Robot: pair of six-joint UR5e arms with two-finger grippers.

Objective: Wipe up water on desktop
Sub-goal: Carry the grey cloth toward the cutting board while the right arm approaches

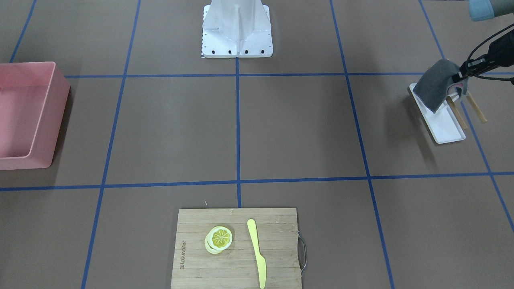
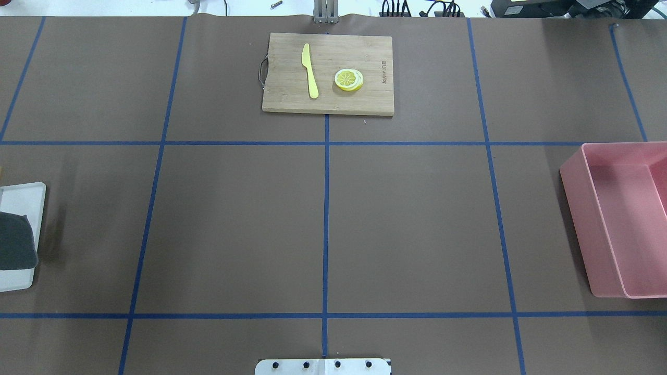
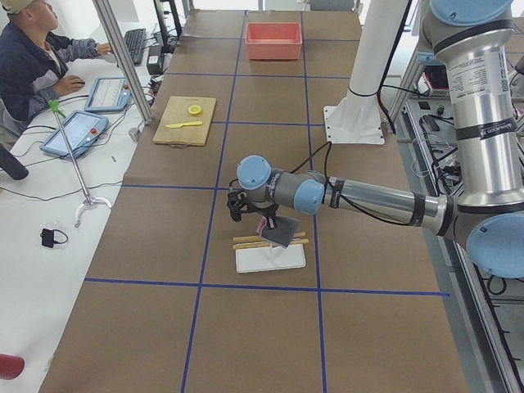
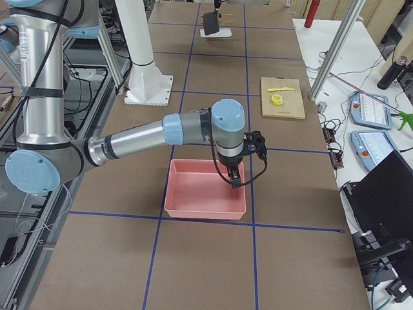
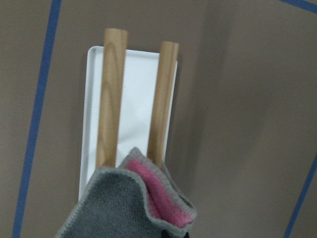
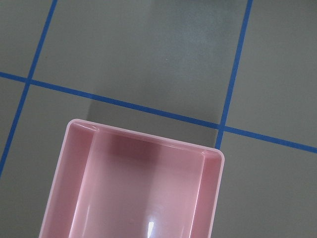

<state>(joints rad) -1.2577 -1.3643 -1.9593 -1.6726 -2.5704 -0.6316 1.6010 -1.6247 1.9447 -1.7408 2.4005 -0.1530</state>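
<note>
The desktop is brown with blue tape lines; I see no water on it. My left gripper is shut on a grey cloth with a pink inner side and holds it hanging above a white tray at the table's left end. The left wrist view shows the cloth over the tray and two wooden rods. My right gripper hangs over the pink bin; I cannot tell whether it is open or shut.
A bamboo cutting board with a yellow knife and lemon slices lies at the far middle edge. The pink bin stands at the right end. The robot's white base stands at the near edge.
</note>
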